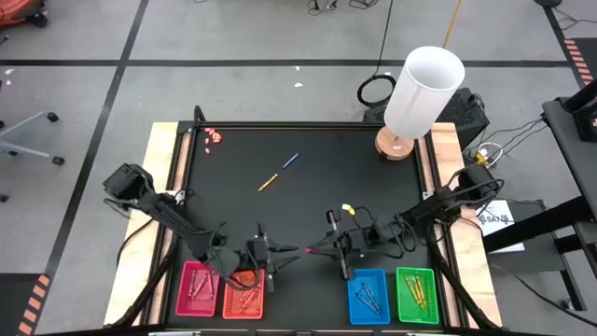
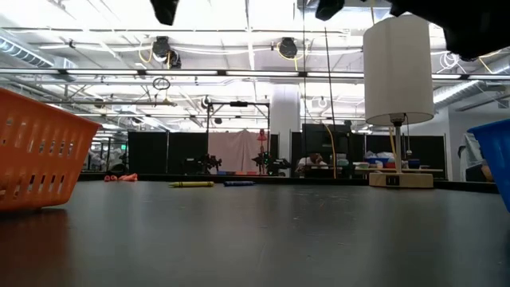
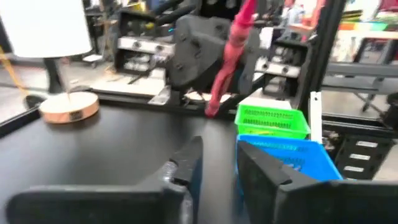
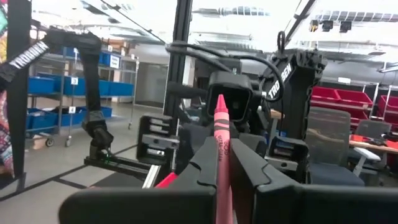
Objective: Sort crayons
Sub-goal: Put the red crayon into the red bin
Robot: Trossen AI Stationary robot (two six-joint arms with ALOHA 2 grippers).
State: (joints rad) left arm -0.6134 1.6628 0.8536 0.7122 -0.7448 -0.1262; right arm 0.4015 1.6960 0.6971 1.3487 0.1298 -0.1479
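Right tool (image 4: 225, 180) pinches pink crayon (image 4: 221, 134) upright — facing left tool (image 1: 278, 252).

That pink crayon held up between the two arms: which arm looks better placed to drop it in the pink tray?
The left, probably. Its gripper is open near the orange tray, right next to the pink tray. The right gripper pinches the pink crayon, farther from that tray.

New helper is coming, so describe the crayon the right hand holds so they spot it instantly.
Start at the blue tray along the near table edge. Just up and left of it, the right hand grips a pink crayon, pointing toward the left hand. It alone is off the table.
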